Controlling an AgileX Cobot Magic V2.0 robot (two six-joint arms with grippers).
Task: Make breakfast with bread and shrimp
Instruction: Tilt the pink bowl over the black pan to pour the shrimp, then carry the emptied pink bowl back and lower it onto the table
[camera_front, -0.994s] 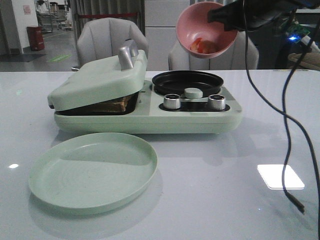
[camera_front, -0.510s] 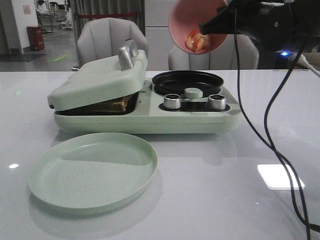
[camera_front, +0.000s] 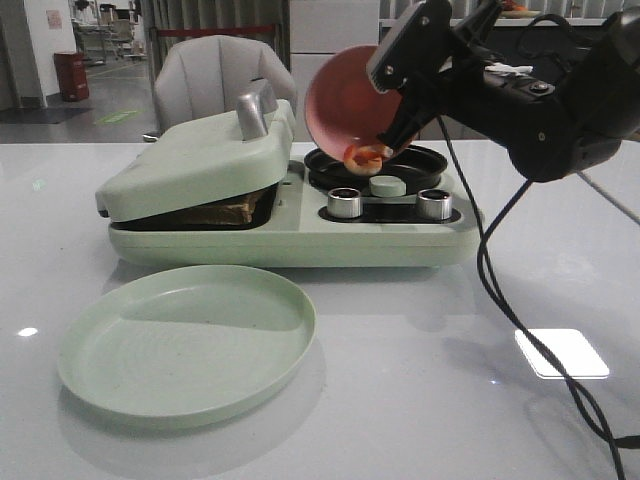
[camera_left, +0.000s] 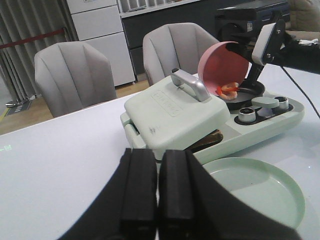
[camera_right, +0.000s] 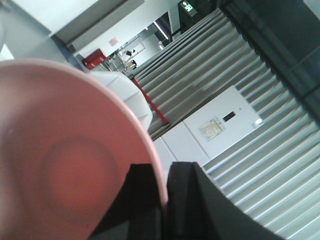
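My right gripper (camera_front: 398, 62) is shut on the rim of a pink bowl (camera_front: 345, 100) and holds it tipped steeply over the black round pan (camera_front: 420, 163) of the pale green breakfast maker (camera_front: 300, 235). The orange-red shrimp (camera_front: 365, 154) lie at the bowl's lower lip, just above the pan; they also show in the left wrist view (camera_left: 229, 88). The bread (camera_front: 228, 210) shows as a brown edge under the maker's nearly closed lid (camera_front: 195, 165). In the right wrist view the bowl (camera_right: 65, 160) fills the left part of the frame, its rim between the fingers (camera_right: 165, 205). My left gripper (camera_left: 157, 195) is shut and empty, off to the left.
A pale green plate (camera_front: 187, 340) lies in front of the maker. Two metal knobs (camera_front: 345, 203) sit on the maker's front deck. A black cable (camera_front: 520, 300) hangs from the right arm onto the table. Grey chairs (camera_front: 220, 80) stand behind the table.
My right arm has moved left, tipping the pink bowl further. The shrimp have slid from the bowl's bottom to its lower lip over the pan.
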